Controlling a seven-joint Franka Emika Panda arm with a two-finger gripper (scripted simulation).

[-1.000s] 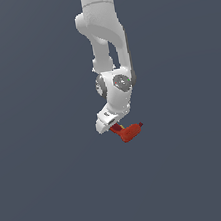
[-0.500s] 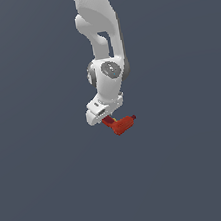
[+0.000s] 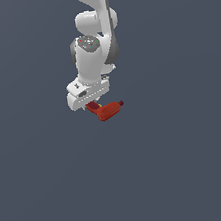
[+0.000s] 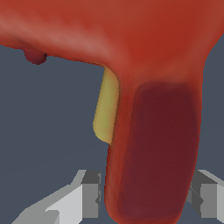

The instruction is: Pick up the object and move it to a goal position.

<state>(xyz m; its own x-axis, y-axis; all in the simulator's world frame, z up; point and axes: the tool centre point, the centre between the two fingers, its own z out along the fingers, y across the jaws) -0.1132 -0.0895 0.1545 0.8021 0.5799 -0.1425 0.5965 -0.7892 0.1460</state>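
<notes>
One red drill [image 3: 107,111] (seemingly alone), one pincer [image 3: 93,105]

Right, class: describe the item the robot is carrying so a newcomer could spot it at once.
Start at the white arm hanging from the top of the exterior view and follow it down to its tool. Clamped just beneath is the small red drill-shaped object. It is the only coloured thing against the grey: L-shaped, with a dark nose tip, darker red handle and yellow trigger.

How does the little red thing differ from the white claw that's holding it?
The red drill-like object is red with a darker handle and a yellow trigger; the gripper is plain white with grey fingers. The object is narrower than the gripper. The object hangs held; the gripper does the holding, clamped on its handle. Both are off the ground together.
</notes>
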